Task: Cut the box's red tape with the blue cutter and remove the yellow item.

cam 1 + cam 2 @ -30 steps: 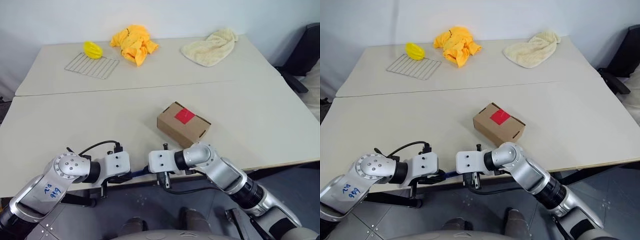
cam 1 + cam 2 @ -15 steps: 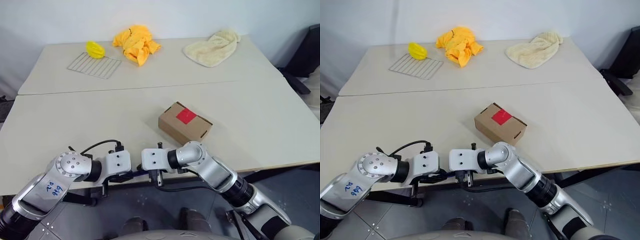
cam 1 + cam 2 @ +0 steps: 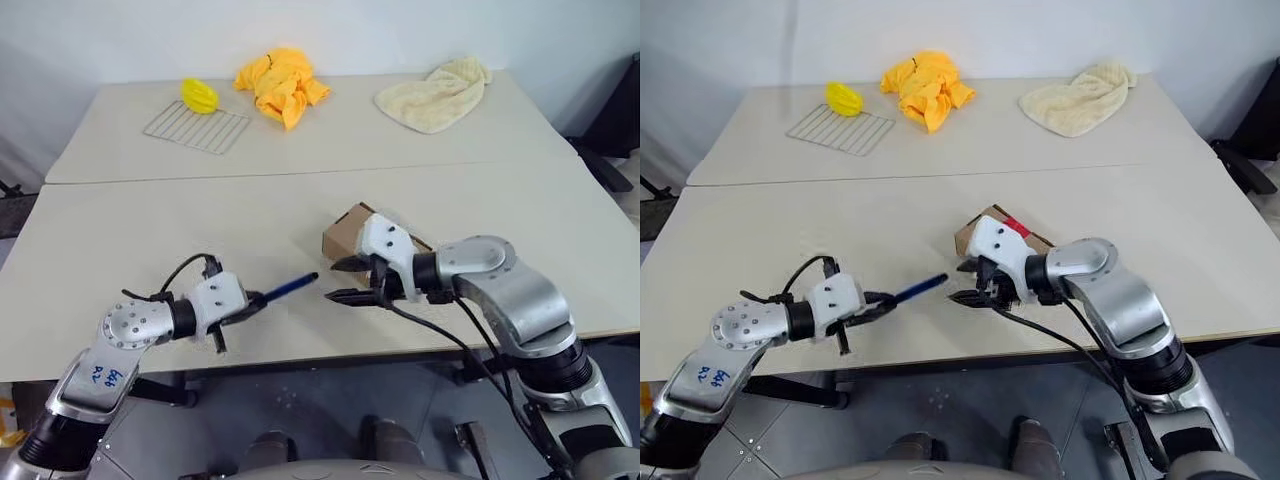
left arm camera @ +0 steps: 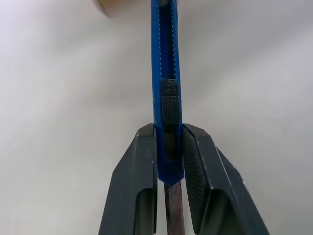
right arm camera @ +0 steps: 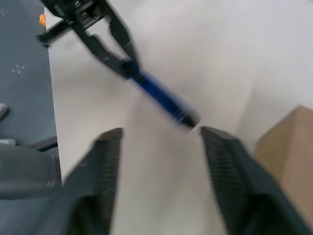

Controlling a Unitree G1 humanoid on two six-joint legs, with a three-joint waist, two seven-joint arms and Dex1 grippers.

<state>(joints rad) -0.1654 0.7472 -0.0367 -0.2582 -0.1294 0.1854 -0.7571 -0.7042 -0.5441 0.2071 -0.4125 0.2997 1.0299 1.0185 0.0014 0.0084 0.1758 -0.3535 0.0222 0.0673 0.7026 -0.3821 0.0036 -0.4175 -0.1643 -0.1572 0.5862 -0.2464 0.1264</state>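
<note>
The brown box (image 3: pixel 343 229) lies on the near table, partly hidden by my right hand. A sliver of the red tape (image 3: pixel 1014 225) shows on its top. My left gripper (image 3: pixel 250 299) is shut on the blade end of the blue cutter (image 3: pixel 287 288), which hangs just over the table with its tail toward the box. In the left wrist view the cutter (image 4: pixel 165 58) runs straight out from between the fingers (image 4: pixel 142 171). My right gripper (image 3: pixel 346 280) is open in front of the box, with the cutter's tail (image 5: pixel 161 100) just beyond its spread fingers (image 5: pixel 105 161). The yellow item is hidden.
On the far table lie a wire rack (image 3: pixel 197 127), a lemon-shaped yellow object (image 3: pixel 200 95), a yellow-orange cloth (image 3: pixel 280 80) and a cream towel (image 3: pixel 435 90). A seam between the two tables (image 3: pixel 250 175) runs across. The near table's front edge is just below both grippers.
My right gripper moved away from the cutter, opened, and rose to the right, in front of the box. My left gripper lifted the cutter from the table's edge and swung it toward the box.
</note>
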